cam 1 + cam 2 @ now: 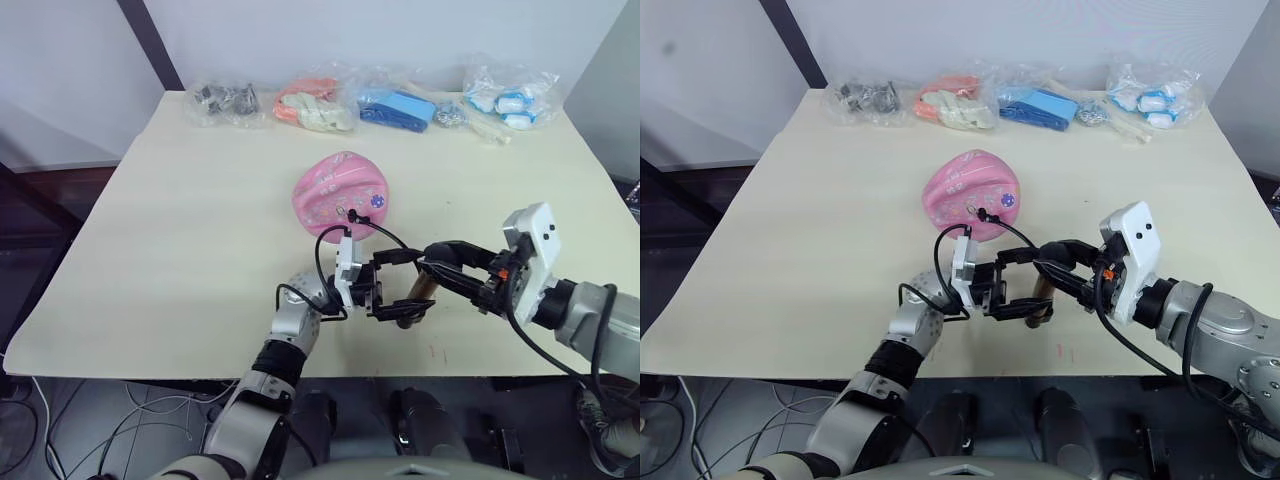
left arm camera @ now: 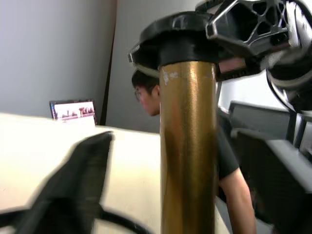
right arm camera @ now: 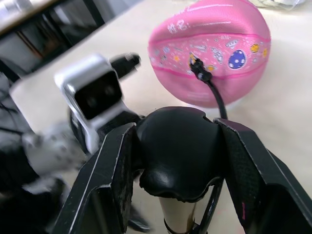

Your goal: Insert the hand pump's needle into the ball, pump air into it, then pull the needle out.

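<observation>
Right gripper's jaws clamped on the hand pump (image 1: 418, 291) near the table (image 1: 150, 250) front edge, hose in ball (image 1: 340, 195).

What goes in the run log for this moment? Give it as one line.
stage: pumping | needle: in ball | left gripper: open at hand pump barrel | right gripper: shut on T-handle | ball: partly flat

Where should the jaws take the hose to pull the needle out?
Probably at the black hose end right beside the plug in the ball, coming from the robot's side: the hose arcs loosely back to the hand pump, so only there is a pull straight.
</observation>
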Action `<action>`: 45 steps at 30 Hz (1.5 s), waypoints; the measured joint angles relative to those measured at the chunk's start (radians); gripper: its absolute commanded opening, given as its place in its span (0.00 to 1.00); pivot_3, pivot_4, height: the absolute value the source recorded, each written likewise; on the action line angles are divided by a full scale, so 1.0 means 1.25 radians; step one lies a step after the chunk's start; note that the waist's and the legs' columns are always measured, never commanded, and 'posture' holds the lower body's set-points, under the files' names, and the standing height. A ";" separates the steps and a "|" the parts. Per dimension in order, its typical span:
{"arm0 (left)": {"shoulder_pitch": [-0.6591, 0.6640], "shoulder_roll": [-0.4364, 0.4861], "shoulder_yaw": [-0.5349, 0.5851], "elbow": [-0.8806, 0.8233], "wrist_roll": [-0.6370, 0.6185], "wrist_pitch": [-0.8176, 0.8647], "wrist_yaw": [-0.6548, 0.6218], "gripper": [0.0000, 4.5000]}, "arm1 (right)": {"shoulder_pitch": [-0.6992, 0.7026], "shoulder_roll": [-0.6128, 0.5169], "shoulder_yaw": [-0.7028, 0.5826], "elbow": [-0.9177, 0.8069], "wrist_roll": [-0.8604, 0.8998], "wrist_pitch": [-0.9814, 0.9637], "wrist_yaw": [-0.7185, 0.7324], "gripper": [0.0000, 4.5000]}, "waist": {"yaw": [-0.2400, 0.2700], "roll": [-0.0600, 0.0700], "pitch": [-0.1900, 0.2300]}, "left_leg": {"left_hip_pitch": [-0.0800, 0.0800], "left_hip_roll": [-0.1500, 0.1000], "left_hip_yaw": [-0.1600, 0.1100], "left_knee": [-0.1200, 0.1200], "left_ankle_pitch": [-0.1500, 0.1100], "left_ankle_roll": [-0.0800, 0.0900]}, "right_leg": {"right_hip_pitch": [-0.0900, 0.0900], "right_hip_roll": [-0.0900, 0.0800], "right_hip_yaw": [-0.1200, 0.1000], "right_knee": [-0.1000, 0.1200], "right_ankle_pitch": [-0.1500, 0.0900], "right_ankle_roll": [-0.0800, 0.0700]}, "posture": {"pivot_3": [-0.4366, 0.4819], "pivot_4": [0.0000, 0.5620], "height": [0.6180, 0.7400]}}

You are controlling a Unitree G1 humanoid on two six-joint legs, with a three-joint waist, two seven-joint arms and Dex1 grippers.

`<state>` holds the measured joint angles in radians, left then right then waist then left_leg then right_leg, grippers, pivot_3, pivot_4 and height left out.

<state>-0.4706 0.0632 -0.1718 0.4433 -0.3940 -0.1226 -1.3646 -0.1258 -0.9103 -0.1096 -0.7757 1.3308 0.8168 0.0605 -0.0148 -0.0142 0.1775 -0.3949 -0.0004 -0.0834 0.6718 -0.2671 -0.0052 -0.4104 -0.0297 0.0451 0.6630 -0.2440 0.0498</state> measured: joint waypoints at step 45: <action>0.001 0.087 -0.177 -0.026 0.258 0.075 0.240 0.53 | -0.189 -0.026 0.046 0.024 0.050 0.097 -0.040 0.44 | 0.001 0.000 0.000 | -0.001 0.000 0.000 0.000 0.000 0.000 | 0.000 -0.001 -0.001 0.000 0.000 0.000 | 0.48 0.27 1.00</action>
<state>-0.4694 0.1723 -0.3926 0.4103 -0.0715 -0.0283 -1.0647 -0.3624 -0.9427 -0.0523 -0.7458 1.3928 0.9376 0.0111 -0.0136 -0.0139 0.1777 -0.3960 -0.0001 -0.0837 0.6714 -0.2671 -0.0052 -0.4110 -0.0308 0.0442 0.6628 -0.2439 0.0497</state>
